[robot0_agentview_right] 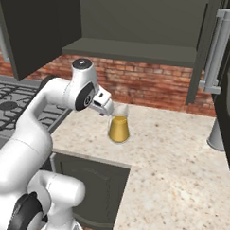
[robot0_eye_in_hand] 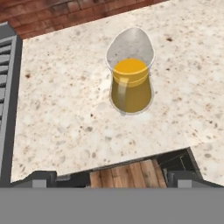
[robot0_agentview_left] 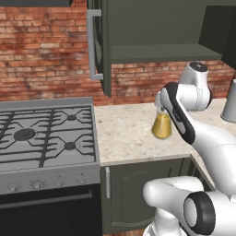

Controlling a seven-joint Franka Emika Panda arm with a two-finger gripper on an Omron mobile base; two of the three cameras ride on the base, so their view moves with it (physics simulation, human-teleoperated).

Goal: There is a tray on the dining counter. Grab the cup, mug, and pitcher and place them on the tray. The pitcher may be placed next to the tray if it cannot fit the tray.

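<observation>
The pitcher (robot0_agentview_left: 162,125) (robot0_agentview_right: 119,128) (robot0_eye_in_hand: 130,85), clear glass with amber-orange liquid in its wide base, stands upright on a speckled beige kitchen counter (robot0_agentview_left: 124,138) beside the stove. My gripper (robot0_agentview_right: 109,109) (robot0_eye_in_hand: 113,177) hovers above and slightly on the near side of it, pointing down at it. Its jaws are open wide and nothing sits between the fingertips (robot0_eye_in_hand: 41,177). In the left base view my forearm covers part of the pitcher. The tray, cup, mug and dining counter are out of view.
A gas stove (robot0_agentview_left: 46,133) (robot0_agentview_right: 8,103) borders the counter on the left. A grey tapered vessel (robot0_agentview_left: 229,108) (robot0_agentview_right: 215,135) stands at the far right. Dark wall cabinets (robot0_agentview_left: 156,27) hang overhead, two doors swung open. The counter's front edge (robot0_eye_in_hand: 131,155) lies just below the gripper.
</observation>
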